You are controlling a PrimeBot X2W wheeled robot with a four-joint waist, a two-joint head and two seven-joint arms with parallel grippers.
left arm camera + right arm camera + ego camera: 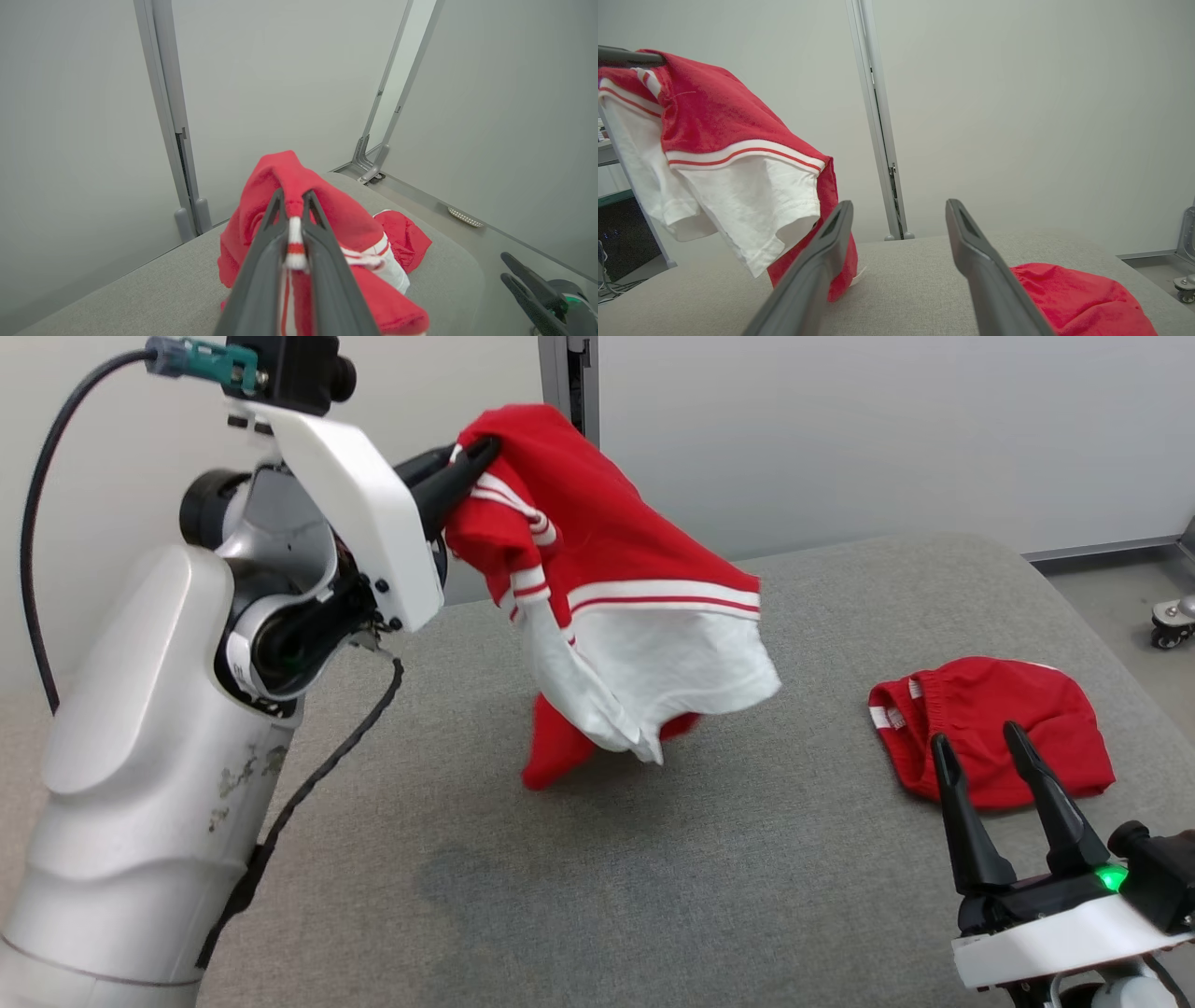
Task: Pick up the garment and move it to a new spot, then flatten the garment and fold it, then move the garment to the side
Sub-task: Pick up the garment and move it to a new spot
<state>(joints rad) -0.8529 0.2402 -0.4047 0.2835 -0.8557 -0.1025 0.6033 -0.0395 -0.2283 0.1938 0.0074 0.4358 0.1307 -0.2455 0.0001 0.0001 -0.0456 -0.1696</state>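
The garment is a red and white top with striped trim. It hangs in the air from my left gripper, which is shut on its red collar edge; its lowest red corner just reaches the grey table. In the left wrist view the two dark fingers pinch a white and red striped band of the garment. My right gripper stands open near the table's right front, empty, with its fingertips over a second red piece. The right wrist view shows the garment hanging at the upper left, beyond the spread fingers.
A second red garment with a gathered waistband lies crumpled at the table's right, also in the right wrist view. Grey wall panels with a metal post stand behind the table. A caster wheel sits on the floor at far right.
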